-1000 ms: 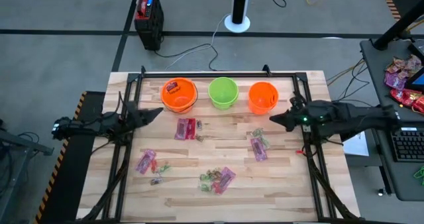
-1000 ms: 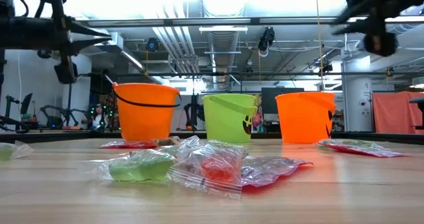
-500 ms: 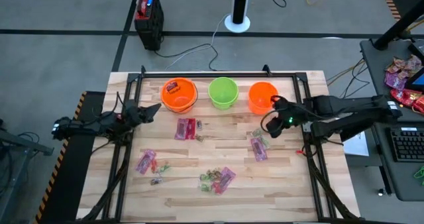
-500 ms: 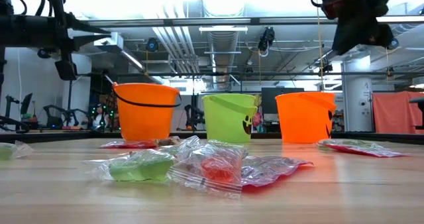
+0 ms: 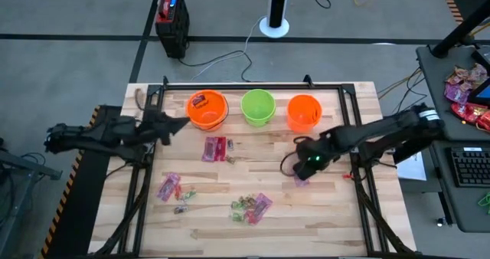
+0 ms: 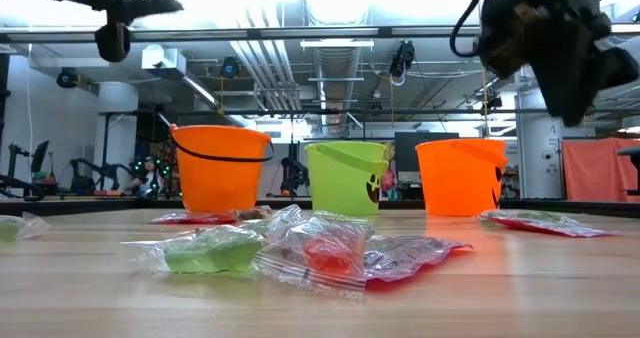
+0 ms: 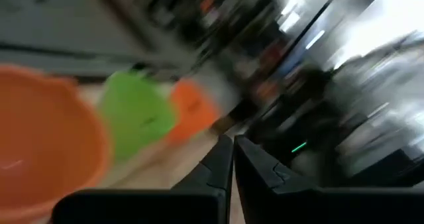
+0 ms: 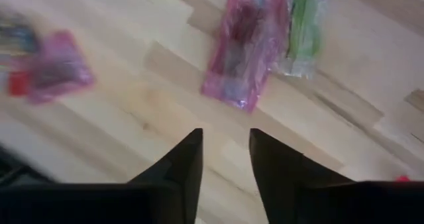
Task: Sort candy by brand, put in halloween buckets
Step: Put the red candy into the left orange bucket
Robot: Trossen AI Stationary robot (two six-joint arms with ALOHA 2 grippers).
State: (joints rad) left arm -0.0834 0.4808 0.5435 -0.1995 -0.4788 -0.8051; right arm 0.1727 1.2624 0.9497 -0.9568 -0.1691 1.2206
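right of centre on the worktop (image 5: 337,213), right gripper (image 8: 225,151) released above pink packet (image 8: 242,48): light, crinkly, slippery; pinch mid-body. left gripper (image 7: 228,159) clenched, empty.

Grey floor (image 5: 69,75) surrounds the wooden table (image 5: 230,228). Ceiling pipes (image 6: 330,58) run overhead; a keyboard (image 5: 468,167) lies beyond the right gripper.

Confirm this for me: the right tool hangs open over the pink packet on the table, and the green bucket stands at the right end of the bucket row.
One thing is wrong: the green bucket stands in the middle of the row, between the two orange ones, as the high view shows. The right tool does hang open over the pink packet.
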